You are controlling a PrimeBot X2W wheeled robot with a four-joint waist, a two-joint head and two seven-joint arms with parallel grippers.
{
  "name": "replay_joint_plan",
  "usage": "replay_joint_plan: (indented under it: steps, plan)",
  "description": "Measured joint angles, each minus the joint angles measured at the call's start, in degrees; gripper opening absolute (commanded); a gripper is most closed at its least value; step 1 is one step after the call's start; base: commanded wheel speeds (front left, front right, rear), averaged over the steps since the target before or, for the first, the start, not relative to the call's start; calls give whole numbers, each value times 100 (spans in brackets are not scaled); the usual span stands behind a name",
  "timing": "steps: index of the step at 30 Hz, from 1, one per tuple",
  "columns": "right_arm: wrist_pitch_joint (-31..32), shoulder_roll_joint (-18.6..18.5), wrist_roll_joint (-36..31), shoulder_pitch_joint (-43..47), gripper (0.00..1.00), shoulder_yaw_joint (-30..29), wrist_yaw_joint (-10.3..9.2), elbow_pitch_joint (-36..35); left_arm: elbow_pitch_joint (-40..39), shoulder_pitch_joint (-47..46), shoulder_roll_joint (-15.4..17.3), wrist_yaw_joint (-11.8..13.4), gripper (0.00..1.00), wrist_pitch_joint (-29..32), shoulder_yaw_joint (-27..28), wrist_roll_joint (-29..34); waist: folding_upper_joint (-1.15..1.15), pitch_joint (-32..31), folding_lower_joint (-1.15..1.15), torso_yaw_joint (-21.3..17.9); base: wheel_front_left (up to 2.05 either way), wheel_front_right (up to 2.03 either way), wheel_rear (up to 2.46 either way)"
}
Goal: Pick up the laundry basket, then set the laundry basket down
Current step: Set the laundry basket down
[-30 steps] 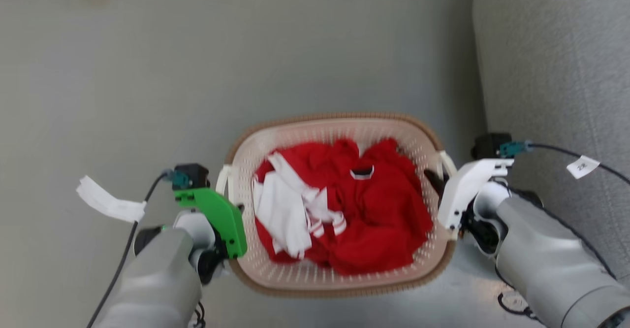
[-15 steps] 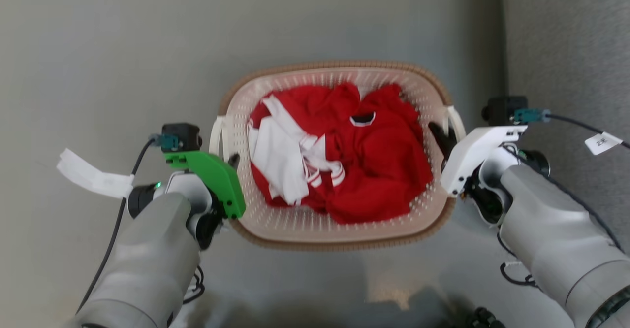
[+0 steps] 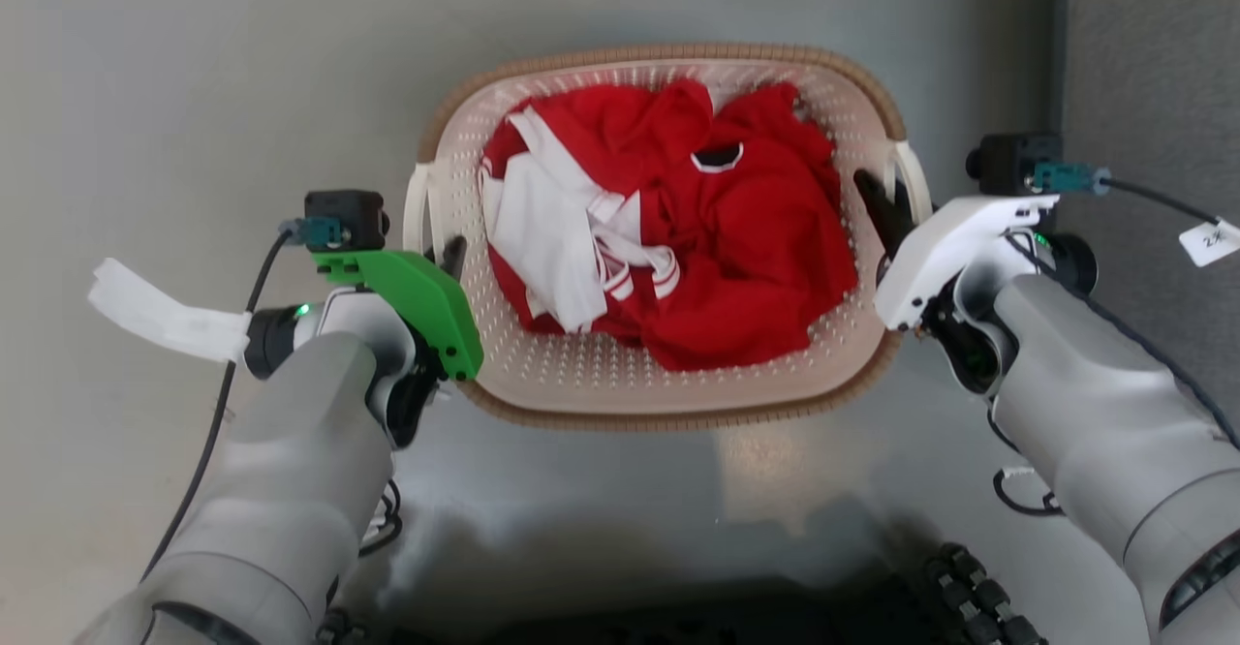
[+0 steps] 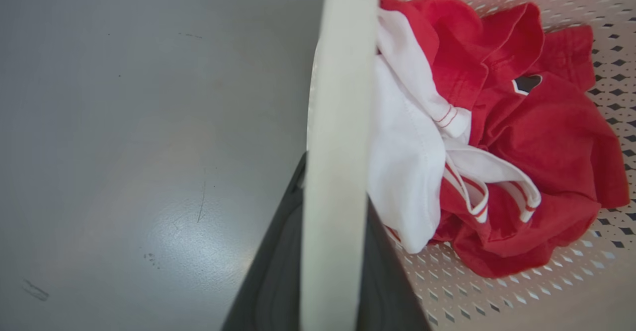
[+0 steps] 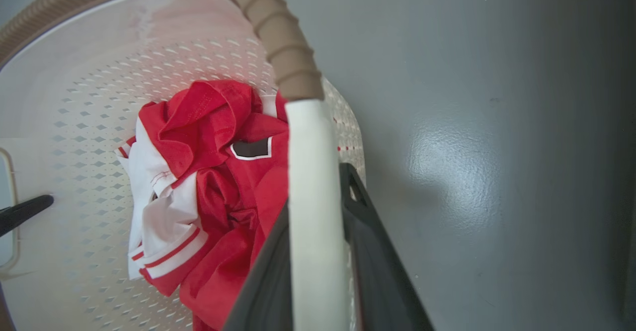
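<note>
The laundry basket (image 3: 620, 379) seems lifted above the floor (image 3: 194, 64), the left gripper (image 3: 448, 260) and right gripper (image 3: 877, 207) with fingers clamped on its side handles (image 4: 338, 122). Uneven lowering could tilt it and spill the clothes (image 3: 756, 267).

Clothes (image 3: 717, 238) in laundry basket (image 3: 630, 385), floor (image 3: 194, 64) beneath

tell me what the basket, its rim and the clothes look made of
Laundry basket: cream plastic by the look, smooth, with moulded perforations. Rim: brown ribbed woven look, probably moulded plastic too. Clothes: soft red and white fabric, creased, with stitched hems.
</note>
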Motion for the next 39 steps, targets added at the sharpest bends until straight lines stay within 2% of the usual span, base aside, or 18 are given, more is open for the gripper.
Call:
replay_joint_plan:
  steps: [16,18,19,24,39]
  plan:
    - [-199,-38,-1,-218,0,102,0,43,43,-276,2,46,0,-194,-151,23,0,573,0,58,0,0,0]
    - [-199,-37,0,-222,50,105,1,57,48,-276,2,46,56,-196,-157,23,0,576,0,61,0,0,0]
    - [-199,-40,0,-224,100,120,10,78,56,-279,4,46,100,-199,-160,23,0,577,0,63,0,0,0]
    - [-225,-133,5,-226,100,134,18,166,135,-308,135,46,100,-229,-165,-2,0,567,0,68,0,0,0]
    - [-267,-14,85,-287,100,218,19,258,275,-322,131,46,100,-331,-226,-36,0,354,0,36,0,0,0]
